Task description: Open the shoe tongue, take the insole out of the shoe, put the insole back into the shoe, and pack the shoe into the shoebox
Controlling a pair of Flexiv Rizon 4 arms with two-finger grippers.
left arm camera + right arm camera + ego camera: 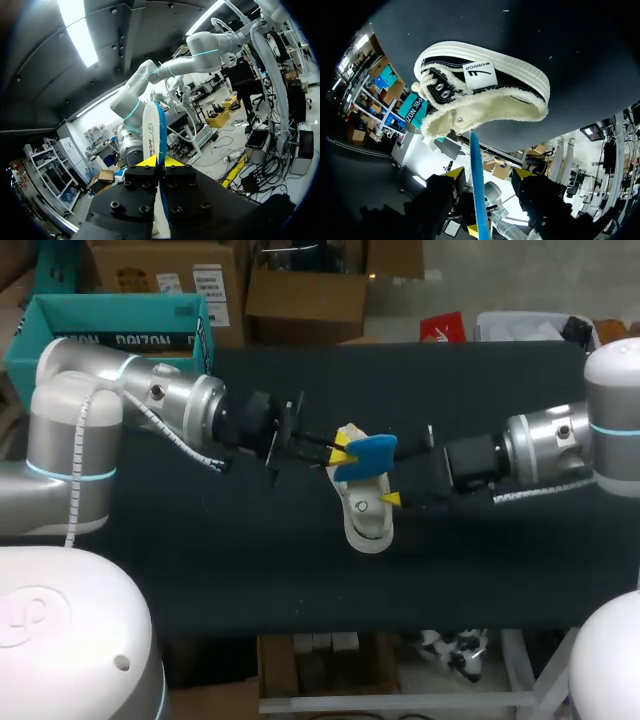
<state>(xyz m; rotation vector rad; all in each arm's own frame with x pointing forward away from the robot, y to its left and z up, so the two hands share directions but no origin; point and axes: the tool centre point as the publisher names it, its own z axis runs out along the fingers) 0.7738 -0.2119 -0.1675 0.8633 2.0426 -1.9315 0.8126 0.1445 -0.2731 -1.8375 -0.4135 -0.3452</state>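
A black canvas shoe [366,518] with a white sole and fleecy lining lies on the dark table near the middle. Just above it, my left gripper [341,452] is shut on a blue insole [370,454]. In the left wrist view the insole [152,127] stands on edge, pinched between the yellow tips of that gripper [159,161]. My right gripper [489,174] comes in from the right and is open, its fingers on either side of the insole's thin blue edge [476,190] without touching it. The shoe [485,90] lies ahead of it, opening toward the gripper.
A teal shoebox [110,325] stands at the back left, behind my left arm. The dark tabletop [250,570] runs bare to the front edge.
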